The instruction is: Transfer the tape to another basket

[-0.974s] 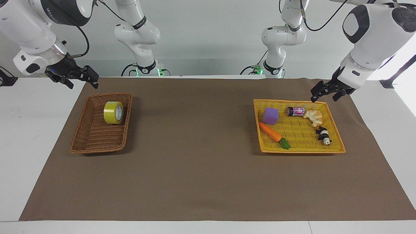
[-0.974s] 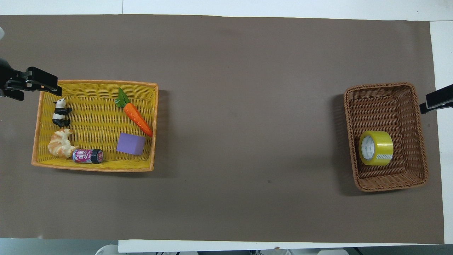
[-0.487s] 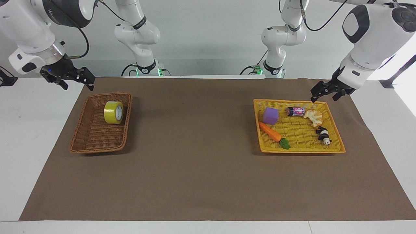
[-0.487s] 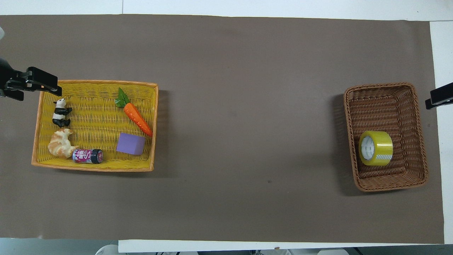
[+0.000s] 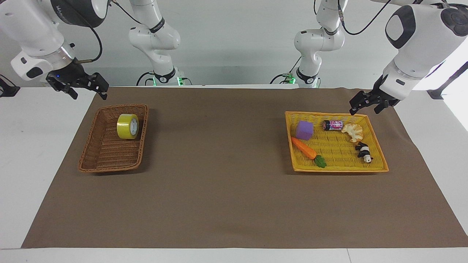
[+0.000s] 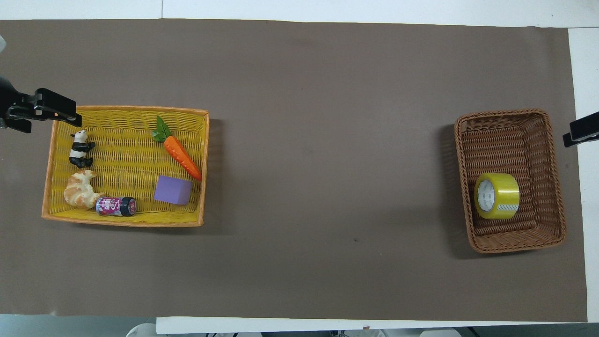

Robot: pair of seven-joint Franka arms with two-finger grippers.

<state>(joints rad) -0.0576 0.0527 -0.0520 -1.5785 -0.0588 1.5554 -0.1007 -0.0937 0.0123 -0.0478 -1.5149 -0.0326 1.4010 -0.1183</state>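
We see yellow tape [image 5: 127,126] in brown wicker basket [image 5: 95,153]; yellow-orange tray basket [image 5: 378,155], purple cube [image 5: 304,130], orange carrot [image 5: 303,147], black-white panda [image 5: 363,152].

Robotics lab: two white arms bolted by a table [image 5: 22,164] w/ brown mat [image 5: 219,190], bare grey wall.
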